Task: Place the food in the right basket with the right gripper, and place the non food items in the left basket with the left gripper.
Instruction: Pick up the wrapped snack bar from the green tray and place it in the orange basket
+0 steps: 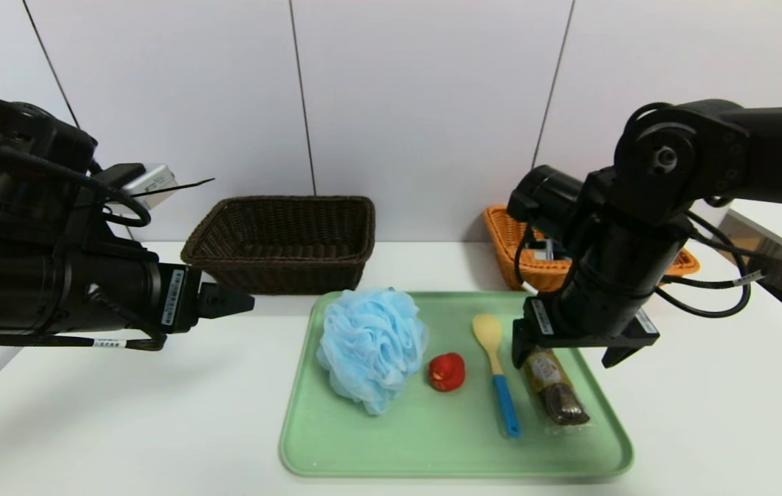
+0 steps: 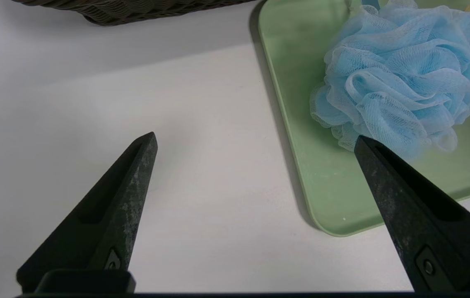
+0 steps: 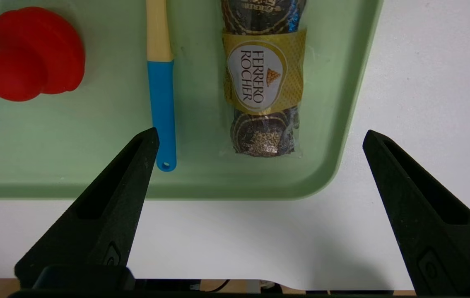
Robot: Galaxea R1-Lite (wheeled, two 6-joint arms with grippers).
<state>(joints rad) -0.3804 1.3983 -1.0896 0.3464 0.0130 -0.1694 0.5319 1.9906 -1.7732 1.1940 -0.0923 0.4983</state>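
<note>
A green tray holds a blue mesh bath pouf, a red lobed piece like a small pepper, a spoon with a yellow bowl and blue handle, and a clear pack of Ferrero Rocher chocolates. My right gripper hangs open above the far end of the chocolate pack, holding nothing. My left gripper is open and empty over bare table left of the tray, with the pouf just beyond one fingertip.
A dark brown wicker basket stands behind the tray on the left. An orange basket sits at the back right, mostly hidden by my right arm. White wall panels close the back; the table's front edge is near the tray.
</note>
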